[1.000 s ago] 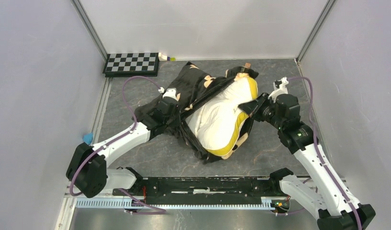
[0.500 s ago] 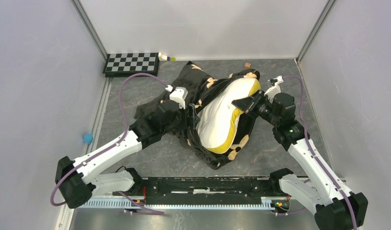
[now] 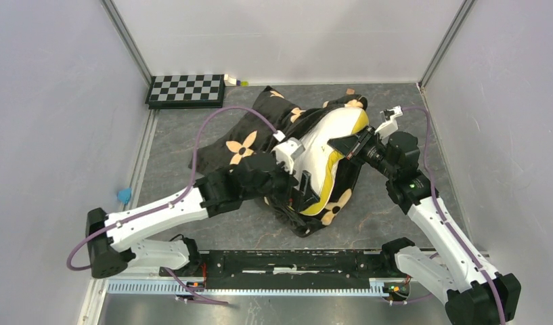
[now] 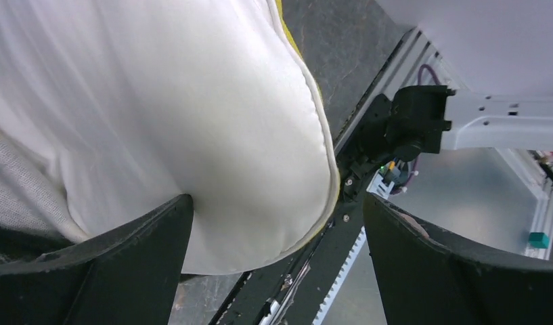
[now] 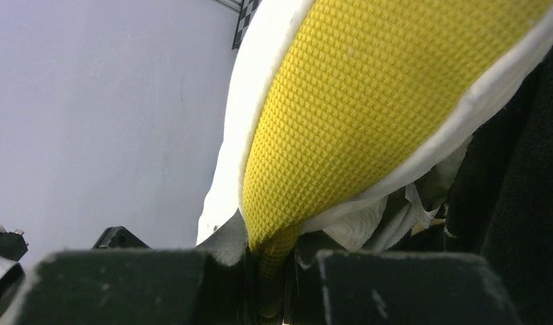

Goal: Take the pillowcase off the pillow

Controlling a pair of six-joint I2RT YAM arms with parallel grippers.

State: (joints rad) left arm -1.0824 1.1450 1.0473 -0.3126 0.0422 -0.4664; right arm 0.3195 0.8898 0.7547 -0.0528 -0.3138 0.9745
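Observation:
The cream-white pillow (image 3: 319,150) stands tilted on edge at mid-table, its yellow band (image 3: 336,177) facing right. My right gripper (image 3: 342,143) is shut on that yellow band (image 5: 368,101), pinching a fold of it (image 5: 277,271). The black pillowcase (image 3: 236,145) with tan flowers lies crumpled left of and under the pillow, still wrapped round its lower end (image 3: 314,217). My left gripper (image 3: 302,184) is open against the pillow's white face (image 4: 192,101); its left finger (image 4: 124,264) touches the pillow, the right finger (image 4: 429,264) is apart from it, and nothing is held.
A black-and-white checkerboard (image 3: 186,89) lies at the back left with a small item (image 3: 234,81) beside it. A blue object (image 3: 124,196) sits at the left table edge. The black rail (image 3: 294,261) runs along the near edge between the arm bases. Walls close in on three sides.
My left gripper has opened, let go of the pillowcase and swung right onto the pillow. The freed pillowcase has dropped flat on the left. My right gripper stayed shut on the pillow's edge, barely moving.

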